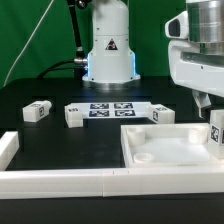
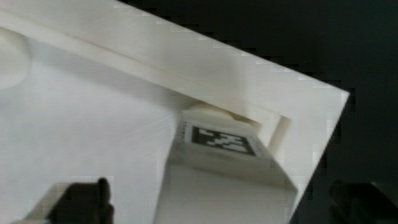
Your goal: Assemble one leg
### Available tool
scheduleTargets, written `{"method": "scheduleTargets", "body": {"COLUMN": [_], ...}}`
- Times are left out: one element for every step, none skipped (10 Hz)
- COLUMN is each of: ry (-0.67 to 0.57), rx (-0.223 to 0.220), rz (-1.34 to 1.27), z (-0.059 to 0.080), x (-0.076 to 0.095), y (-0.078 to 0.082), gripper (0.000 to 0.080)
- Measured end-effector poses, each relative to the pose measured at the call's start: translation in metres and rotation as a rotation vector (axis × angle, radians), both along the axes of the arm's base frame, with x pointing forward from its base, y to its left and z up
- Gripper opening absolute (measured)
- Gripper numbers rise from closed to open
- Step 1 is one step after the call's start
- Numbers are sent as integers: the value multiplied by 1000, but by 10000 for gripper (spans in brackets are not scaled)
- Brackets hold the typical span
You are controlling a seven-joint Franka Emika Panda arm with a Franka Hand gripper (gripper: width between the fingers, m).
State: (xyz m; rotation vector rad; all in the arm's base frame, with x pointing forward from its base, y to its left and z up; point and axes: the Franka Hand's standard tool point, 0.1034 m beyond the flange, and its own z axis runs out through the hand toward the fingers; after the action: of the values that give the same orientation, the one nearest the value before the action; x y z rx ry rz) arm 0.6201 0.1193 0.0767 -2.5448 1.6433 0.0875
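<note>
The white panel (image 1: 165, 150) lies at the exterior view's right; it fills much of the wrist view (image 2: 89, 110). One leg (image 1: 217, 129), a stubby white post with a square tag, stands at the panel's right edge. In the wrist view this leg (image 2: 228, 150) sits at the panel's corner, between my two dark fingertips (image 2: 80, 200). My gripper (image 1: 206, 104) hangs just above it. It is open (image 2: 222, 205), with the jaws wide on either side of the leg and not touching it. Three more legs lie on the black table: one (image 1: 37, 110), a second (image 1: 75, 116), a third (image 1: 163, 114).
The marker board (image 1: 112, 108) lies in front of the robot base (image 1: 110, 55). A white L-shaped fence (image 1: 60, 181) runs along the table's front and left edge. A green backdrop stands behind.
</note>
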Motion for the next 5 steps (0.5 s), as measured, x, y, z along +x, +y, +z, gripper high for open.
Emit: {"method": "scheduleTargets", "body": {"ry": [-19, -37, -51, -66, -77], "rx": [-4, -6, -8, -14, -26], "rz": [151, 287, 406, 535, 644], "z": [0, 0, 0, 1, 1], "x": [0, 0, 0, 0, 0], "y": [0, 0, 2, 3, 4], "gripper": [635, 647, 649, 649, 649]}}
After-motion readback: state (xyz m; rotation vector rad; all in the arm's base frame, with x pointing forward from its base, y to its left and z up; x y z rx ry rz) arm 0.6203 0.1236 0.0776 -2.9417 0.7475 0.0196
